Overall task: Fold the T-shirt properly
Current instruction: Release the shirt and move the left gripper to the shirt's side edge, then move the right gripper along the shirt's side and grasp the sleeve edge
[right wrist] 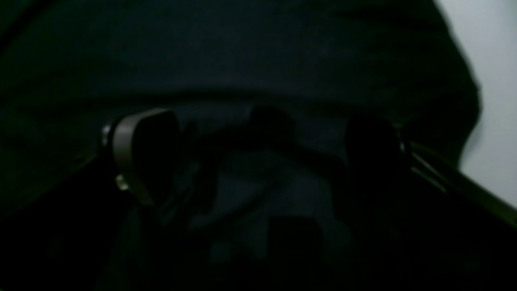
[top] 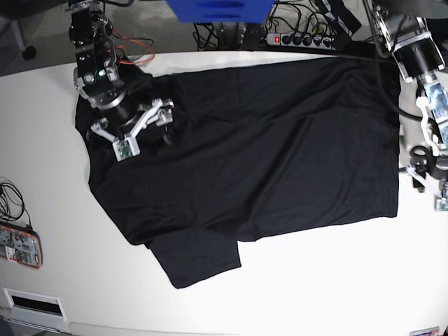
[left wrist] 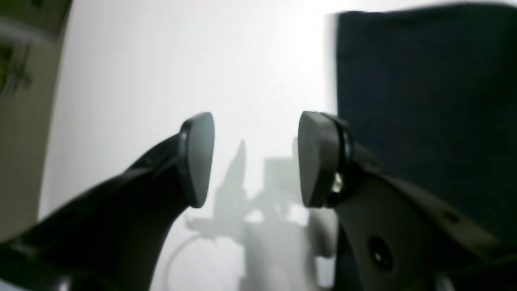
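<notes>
A black T-shirt (top: 266, 140) lies spread flat across the far half of a white table (top: 329, 280). One short sleeve (top: 196, 255) juts out toward the near edge, left of centre. The shirt's straight right edge sits near the table's right side.

The right tool (top: 133, 126) rests over the shirt's far left corner. In its wrist view, its fingers stand wide apart above dark, rumpled fabric (right wrist: 258, 60), with nothing held between them.

The left tool (left wrist: 256, 159) hovers at the far right, just beside the shirt's right edge (left wrist: 424, 101). Its jaws are partly open and hold nothing, over bare table.

A small orange-edged device (top: 19, 245) lies at the table's left edge.
</notes>
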`<state>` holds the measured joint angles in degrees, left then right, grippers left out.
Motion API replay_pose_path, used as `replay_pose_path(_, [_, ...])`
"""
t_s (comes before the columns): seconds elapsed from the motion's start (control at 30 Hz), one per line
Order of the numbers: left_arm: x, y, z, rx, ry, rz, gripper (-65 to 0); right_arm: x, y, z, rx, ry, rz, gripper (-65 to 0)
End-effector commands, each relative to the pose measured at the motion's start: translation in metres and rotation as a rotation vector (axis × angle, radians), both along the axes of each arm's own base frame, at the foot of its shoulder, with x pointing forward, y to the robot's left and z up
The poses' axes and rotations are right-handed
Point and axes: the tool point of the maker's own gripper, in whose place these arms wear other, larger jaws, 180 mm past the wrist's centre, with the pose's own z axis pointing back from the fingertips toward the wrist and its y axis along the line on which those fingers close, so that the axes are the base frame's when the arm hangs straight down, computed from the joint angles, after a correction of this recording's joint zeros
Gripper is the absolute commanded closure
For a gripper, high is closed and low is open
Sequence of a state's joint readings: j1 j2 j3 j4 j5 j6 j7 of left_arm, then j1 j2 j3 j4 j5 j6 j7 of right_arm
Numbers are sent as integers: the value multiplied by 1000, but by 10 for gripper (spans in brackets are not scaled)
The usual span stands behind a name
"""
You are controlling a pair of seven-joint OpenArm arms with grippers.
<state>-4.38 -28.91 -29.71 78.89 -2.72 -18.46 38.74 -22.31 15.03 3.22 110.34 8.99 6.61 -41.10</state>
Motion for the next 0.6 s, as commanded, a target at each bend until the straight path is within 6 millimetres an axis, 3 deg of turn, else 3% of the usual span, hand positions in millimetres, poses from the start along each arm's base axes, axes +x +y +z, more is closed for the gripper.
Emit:
replay_pose_path(0.0, [24,-3,18,-3,-65,-34,-320,11,0,15,12,-63,2,-613])
replay_pose_path(0.23, [67,-26,-11,-224,-41,-158,-322,13,-1,17,10,-71,-2,-613])
replay_pose_path(0.4, [75,-26,-32,-339,-72,-111,-322,13,-2,17,9,-69,-4,-613])
replay_pose_path(0.57, [66,-24,-52,-364,-53,-83,-322,14,-3,17,8,-73,-4,-613])
